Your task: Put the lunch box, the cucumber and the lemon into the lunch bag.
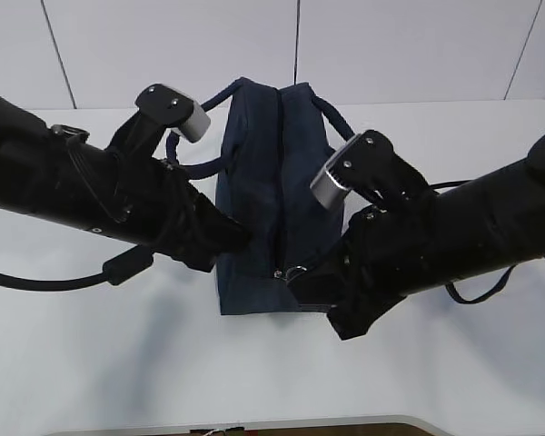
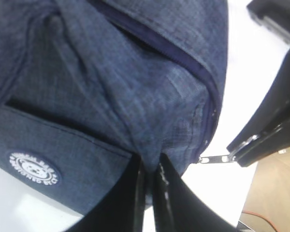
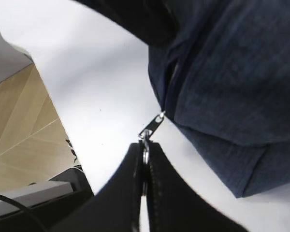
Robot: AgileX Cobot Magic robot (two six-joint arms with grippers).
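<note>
Our left gripper pinches the lunch bag fabric, our right gripper the zipper pull (bag closed); a weak pinch could slip.

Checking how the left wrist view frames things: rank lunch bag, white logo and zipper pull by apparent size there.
1. lunch bag
2. white logo
3. zipper pull, much smaller than the logo
</note>
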